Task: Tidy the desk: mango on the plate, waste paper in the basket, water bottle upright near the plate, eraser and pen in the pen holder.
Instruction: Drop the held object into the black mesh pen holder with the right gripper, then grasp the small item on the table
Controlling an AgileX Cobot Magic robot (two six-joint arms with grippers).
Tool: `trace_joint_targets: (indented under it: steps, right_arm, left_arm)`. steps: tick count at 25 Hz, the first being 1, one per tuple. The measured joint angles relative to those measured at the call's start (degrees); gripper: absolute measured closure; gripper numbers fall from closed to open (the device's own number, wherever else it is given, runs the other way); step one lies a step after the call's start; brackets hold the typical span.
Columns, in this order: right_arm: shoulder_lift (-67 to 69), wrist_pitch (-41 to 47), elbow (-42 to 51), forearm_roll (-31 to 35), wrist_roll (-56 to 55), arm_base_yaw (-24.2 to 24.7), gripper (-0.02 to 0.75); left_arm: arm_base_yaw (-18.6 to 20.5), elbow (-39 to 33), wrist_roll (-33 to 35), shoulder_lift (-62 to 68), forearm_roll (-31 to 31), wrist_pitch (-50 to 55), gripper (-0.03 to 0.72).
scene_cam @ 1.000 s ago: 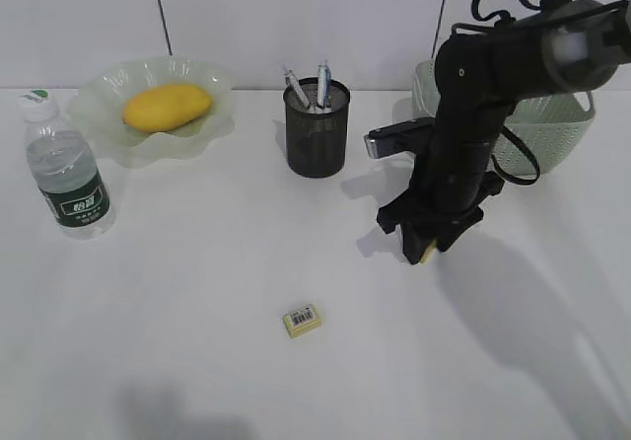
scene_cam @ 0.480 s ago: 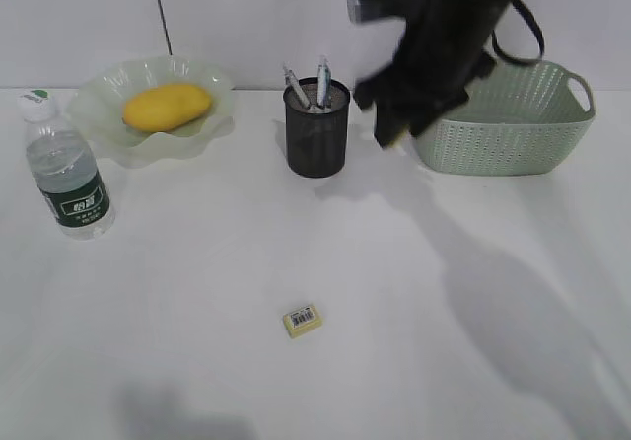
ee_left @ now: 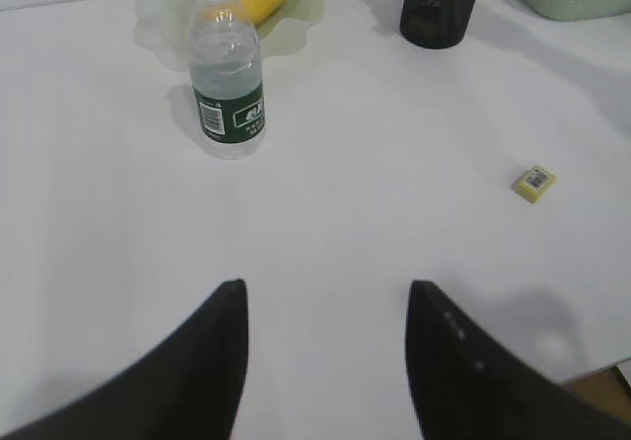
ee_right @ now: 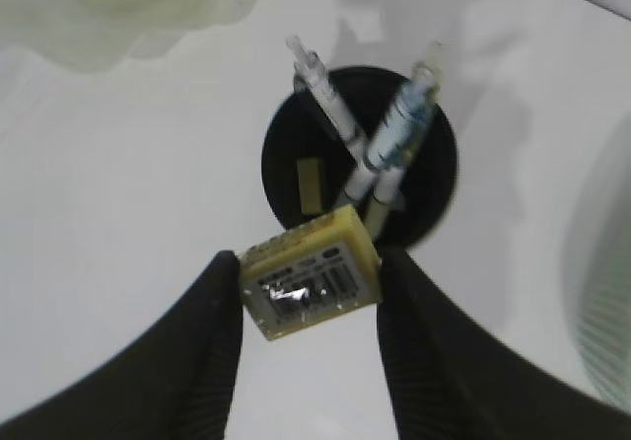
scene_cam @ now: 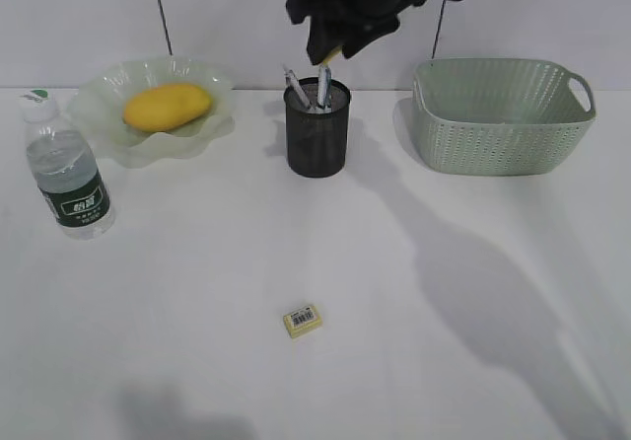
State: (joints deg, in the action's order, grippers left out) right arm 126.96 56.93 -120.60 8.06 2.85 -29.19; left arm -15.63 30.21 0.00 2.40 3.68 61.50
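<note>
Yellow eraser (ee_right: 311, 284) clamped in R tool (ee_right: 308, 292) — hanging just above black mesh pen holder (scene_cam: 316, 129), cup mouth slightly ahead of eraser | L tool (ee_left: 325, 361) wide apart, empty | 2nd eraser (scene_cam: 303, 320) on desk (scene_cam: 197, 292) — L nearer.

mango (scene_cam: 167, 106): yellow-orange
plate (scene_cam: 94, 100): translucent pale green
basket (scene_cam: 503, 124): sage green, woven pattern
pen holder (scene_cam: 316, 134): black mesh
bottle (scene_cam: 65, 169): clear, dark green label, white cap
eraser (scene_cam: 303, 320): pale yellow, barcode label
</note>
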Motion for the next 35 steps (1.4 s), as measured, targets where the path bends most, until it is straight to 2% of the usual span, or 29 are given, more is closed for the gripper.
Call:
trace_joint_targets:
  steps: [5,11,13,16,18,22,27,32,35]
  right_arm:
    - [6.34,-0.69,-3.47,0.24,-1.32,-0.36,0.397]
    - [10.67,-2.91,-4.34,-2.85,-4.08,-0.47,0.394]
    - [10.87,-3.36,-4.34,-3.28,-4.16,-0.47,0.325]
    - [10.87,-3.88,-5.14,-3.51,-4.27,-0.47,0.144]
    - [10.87,-3.07,-6.62,-3.97,-4.27,-0.48,0.097]
    - [10.79,3.35,-11.24,-4.29,-4.35,-0.54,0.104]
    - [7.07,11.21,-12.37,-4.35,-3.50,-0.54,0.142]
    - [0.24,12.19,-11.45,-4.35,-2.35,-0.58,0.146]
    - [-5.54,12.23,-7.18,-3.95,-0.81,-1.18,0.146]
  left_arm:
    - [0.00,0.00,0.00,0.00,0.00,0.00,0.294]
    - [0.00,0.00,0.00,0.00,0.00,0.00,0.294]
    - [0.00,0.00,0.00,0.00,0.00,0.00,0.294]
    - [0.00,0.00,0.00,0.00,0.00,0.00,0.294]
    - [0.00,0.00,0.00,0.00,0.00,0.00,0.294]
    - [0.00,0.00,0.00,0.00,0.00,0.00,0.295]
    - [0.00,0.00,0.00,0.00,0.00,0.00,0.295]
    - [0.00,0.00,0.00,0.00,0.00,0.00,0.295]
    - [0.00,0.00,0.00,0.00,0.00,0.00,0.295]
